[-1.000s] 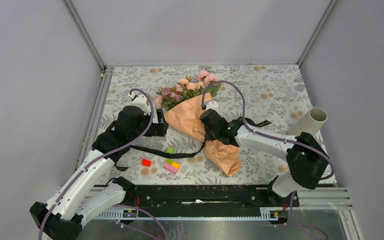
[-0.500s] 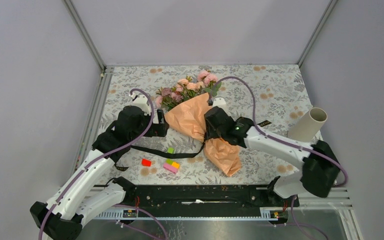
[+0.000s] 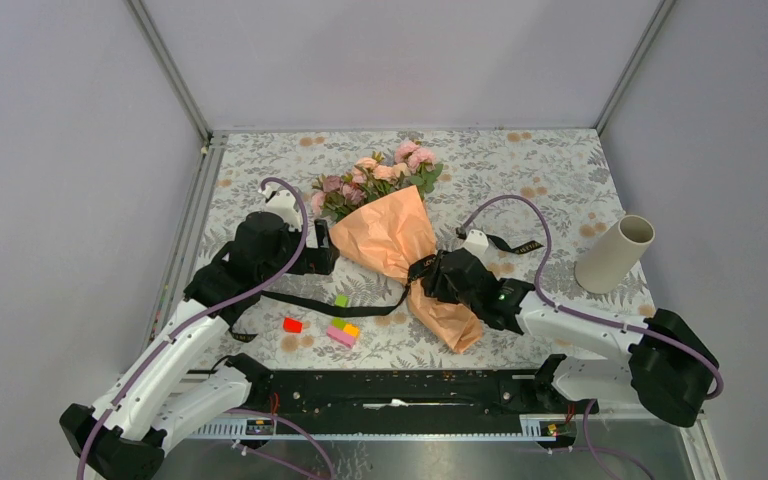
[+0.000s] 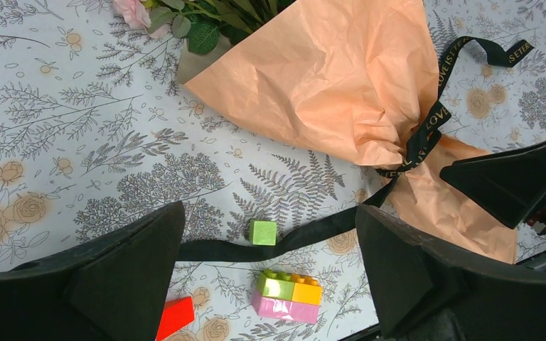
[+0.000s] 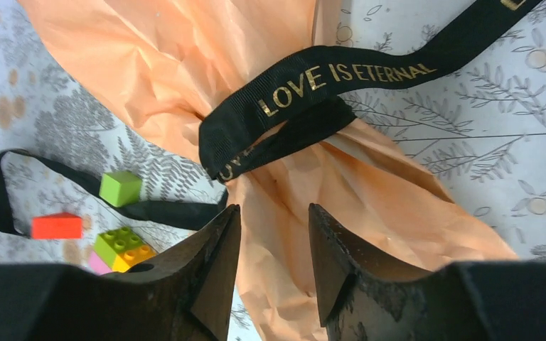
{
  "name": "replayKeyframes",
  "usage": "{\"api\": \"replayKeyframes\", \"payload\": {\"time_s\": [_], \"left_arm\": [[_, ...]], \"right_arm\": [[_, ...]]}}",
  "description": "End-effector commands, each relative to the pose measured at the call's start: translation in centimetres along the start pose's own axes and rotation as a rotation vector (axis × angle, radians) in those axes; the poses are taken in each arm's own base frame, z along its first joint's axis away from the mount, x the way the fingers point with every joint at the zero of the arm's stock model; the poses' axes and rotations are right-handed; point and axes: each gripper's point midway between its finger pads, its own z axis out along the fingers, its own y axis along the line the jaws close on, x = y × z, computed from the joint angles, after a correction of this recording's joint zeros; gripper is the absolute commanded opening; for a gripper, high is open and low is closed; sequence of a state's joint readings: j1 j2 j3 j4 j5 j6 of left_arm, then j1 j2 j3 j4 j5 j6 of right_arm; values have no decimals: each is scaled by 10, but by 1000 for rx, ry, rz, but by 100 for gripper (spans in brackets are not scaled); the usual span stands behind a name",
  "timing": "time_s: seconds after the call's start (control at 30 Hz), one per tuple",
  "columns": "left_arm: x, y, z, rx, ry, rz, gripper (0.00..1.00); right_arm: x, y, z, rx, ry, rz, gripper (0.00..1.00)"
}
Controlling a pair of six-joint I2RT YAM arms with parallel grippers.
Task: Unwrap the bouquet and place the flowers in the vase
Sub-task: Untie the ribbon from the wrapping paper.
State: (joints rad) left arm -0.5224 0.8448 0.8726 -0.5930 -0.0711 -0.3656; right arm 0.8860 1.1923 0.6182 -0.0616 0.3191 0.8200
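Note:
The bouquet [image 3: 390, 238] lies mid-table in crinkled orange paper [image 4: 327, 78], tied at its neck with a black ribbon [image 5: 327, 74]. The flowers [image 3: 378, 175], pink and peach roses with green leaves, stick out of its far end. The vase [image 3: 615, 253], a plain cream tube, stands apart at the right edge. My right gripper [image 5: 274, 209] is open just above the paper tail, below the ribbon knot, with paper showing in the gap. To the left of the bouquet my left gripper [image 4: 269, 213] is wide open above the table, over a loose ribbon end [image 4: 220, 250].
A green cube [image 3: 341, 300], a red block [image 3: 292, 324] and a green, yellow and pink stacked brick [image 3: 343, 331] lie near the front, left of the paper tail. The ribbon's other end [image 3: 520, 244] trails right. Metal rails border the floral cloth.
My right arm has drawn back from the upper part of the wrap to the ribbon knot, and its jaws have gone from shut to apart. The left arm has not moved.

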Motion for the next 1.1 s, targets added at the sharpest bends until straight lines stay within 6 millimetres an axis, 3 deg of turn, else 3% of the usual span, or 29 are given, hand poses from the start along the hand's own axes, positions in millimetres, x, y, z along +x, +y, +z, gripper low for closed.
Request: {"api": "replayKeyframes", "payload": {"time_s": [0.0, 0.3, 0.47, 0.77, 1.07], "left_arm": [[-8, -6, -2, 35, -41, -9, 99], [-7, -5, -1, 35, -37, -9, 99], [-6, -5, 0, 33, -32, -9, 99], [-5, -5, 2, 33, -24, -10, 99], [-4, -4, 4, 31, -16, -14, 99]], "right_arm": [[-22, 38, 7, -127, -91, 187, 48], [-22, 38, 21, -124, -119, 223, 48], [-16, 33, 27, -103, -113, 233, 42], [-17, 5, 23, -28, -174, 257, 37], [-20, 6, 25, -29, -190, 255, 36]]}}
